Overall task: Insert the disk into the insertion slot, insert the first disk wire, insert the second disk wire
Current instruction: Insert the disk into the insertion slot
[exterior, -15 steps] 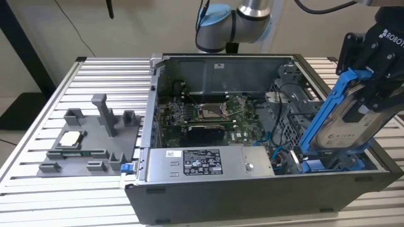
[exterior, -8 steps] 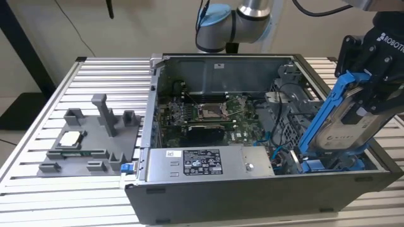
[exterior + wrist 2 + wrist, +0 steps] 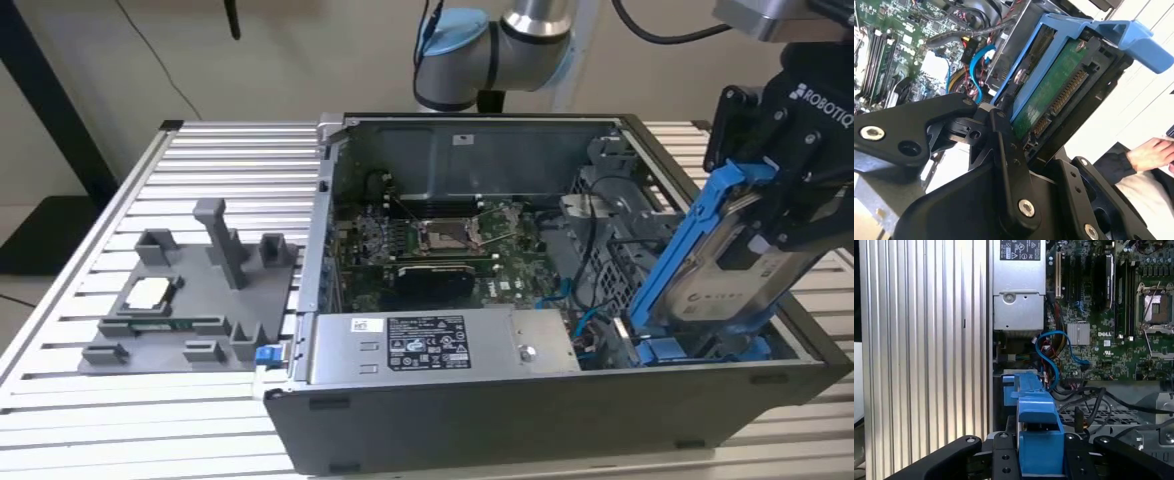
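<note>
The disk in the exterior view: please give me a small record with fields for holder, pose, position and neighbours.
Object: flat silver-grey disk in a bright blue plastic carrier frame
Holder: black gripper, shut on the disk
Pose: tilted, upper end above the case wall
Position: lower end at the grey rectangular insertion slot, not seated
Neighbours: green motherboard; labelled grey power-supply box
Cables: blue cable curled between power-supply box and motherboard

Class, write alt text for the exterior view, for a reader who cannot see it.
The gripper holds the disk, steeply tilted, with its lower end inside the open computer case at the exterior view's right. A green motherboard and a grey power-supply box lie in the case; a grey fixture tray sits on the ribbed table.
</note>
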### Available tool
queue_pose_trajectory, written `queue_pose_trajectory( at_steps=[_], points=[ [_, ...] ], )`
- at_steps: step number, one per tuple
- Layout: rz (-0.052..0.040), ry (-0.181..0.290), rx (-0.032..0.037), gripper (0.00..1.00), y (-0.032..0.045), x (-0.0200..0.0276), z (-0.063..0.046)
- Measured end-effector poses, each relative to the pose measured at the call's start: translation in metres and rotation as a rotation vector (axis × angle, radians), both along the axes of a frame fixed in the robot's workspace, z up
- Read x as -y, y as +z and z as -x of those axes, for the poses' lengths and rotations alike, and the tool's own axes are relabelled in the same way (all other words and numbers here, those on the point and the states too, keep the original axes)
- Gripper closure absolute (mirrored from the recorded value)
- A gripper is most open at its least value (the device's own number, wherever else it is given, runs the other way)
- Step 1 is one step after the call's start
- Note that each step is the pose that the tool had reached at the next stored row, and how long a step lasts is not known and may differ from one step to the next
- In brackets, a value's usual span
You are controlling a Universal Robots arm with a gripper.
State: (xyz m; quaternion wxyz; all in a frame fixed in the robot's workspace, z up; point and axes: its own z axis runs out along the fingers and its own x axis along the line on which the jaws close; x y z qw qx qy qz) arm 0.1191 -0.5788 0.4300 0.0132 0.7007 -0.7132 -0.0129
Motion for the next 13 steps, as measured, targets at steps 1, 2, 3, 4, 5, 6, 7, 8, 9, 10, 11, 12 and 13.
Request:
queue_pose_trajectory(
  at_steps=[1,2,3,4,5,6,7,8,9,10,11,12,13],
  points=[
    [-0.0018,0.001,0.0000,0.68,-0.0011,-0.0001,0.000],
    [-0.0039,0.002,0.0000,0.68,-0.0020,-0.0002,-0.001],
    [-0.0071,0.003,-0.0001,0.68,-0.0029,-0.0005,-0.001],
    [-0.0103,0.004,-0.0001,0.68,-0.0037,-0.0008,-0.001],
    [-0.0135,0.005,0.0000,0.68,-0.0044,-0.0012,-0.002],
    [-0.0168,0.006,0.0000,0.68,-0.0054,-0.0016,-0.002],
    [-0.0196,0.008,0.0000,0.68,-0.0062,-0.0019,-0.003],
    [-0.0222,0.009,0.0000,0.68,-0.0070,-0.0023,-0.003],
    [-0.0248,0.011,0.0000,0.68,-0.0081,-0.0026,-0.004],
    [-0.0269,0.012,-0.0001,0.68,-0.0091,-0.0027,-0.004],
    [-0.0282,0.013,-0.0001,0.68,-0.0099,-0.0028,-0.004],
    [-0.0286,0.014,-0.0001,0.68,-0.0108,-0.0029,-0.005],
    [-0.0285,0.014,-0.0001,0.68,-0.0117,-0.0029,-0.005]
  ],
)
